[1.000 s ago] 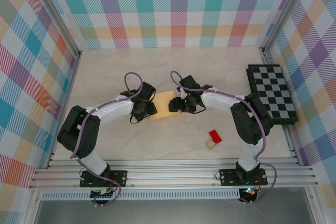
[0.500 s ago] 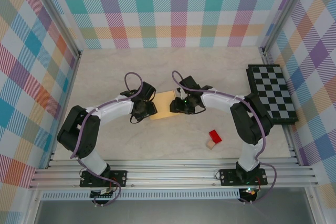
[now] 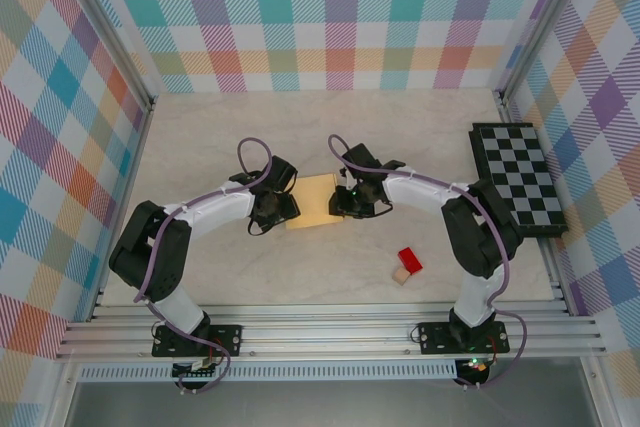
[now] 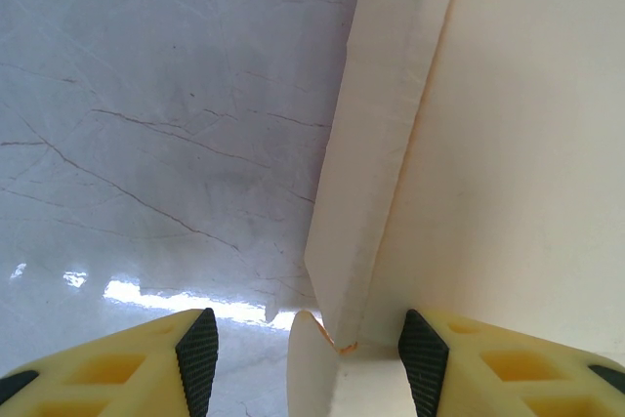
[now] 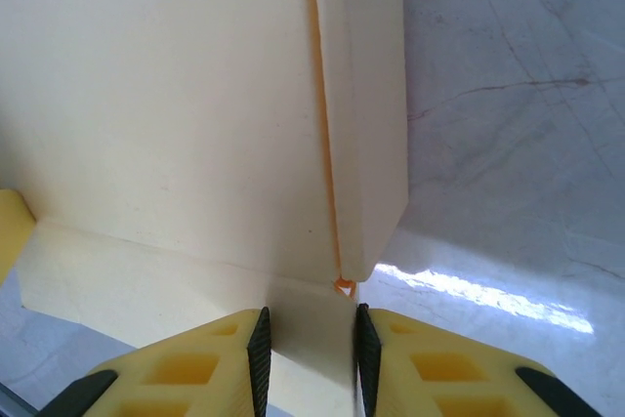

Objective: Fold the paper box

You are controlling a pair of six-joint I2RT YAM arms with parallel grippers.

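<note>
Box (image 3: 314,201): plain pale orange-yellow, creases a deeper orange.
Surface (image 3: 300,127): pale beige-grey, marbled with thin dark veins.
Board (image 3: 517,179): black-and-white checks, black rim.
Block (image 3: 410,259): red.
Cube (image 3: 402,275): tan.
Walls (image 3: 330,17): pastel plaid of teal, orange, purple, pink and yellow on white.
Arms (image 3: 215,209): white and black, trimmed purple.
Left tool (image 4: 309,363), right tool (image 5: 308,354): yellow, with black pads (image 4: 198,358).

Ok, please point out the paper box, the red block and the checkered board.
paper box (image 3: 313,202), top view, its flat upper face
red block (image 3: 410,259), top view, middle of its top
checkered board (image 3: 520,179), top view, its central squares
</note>
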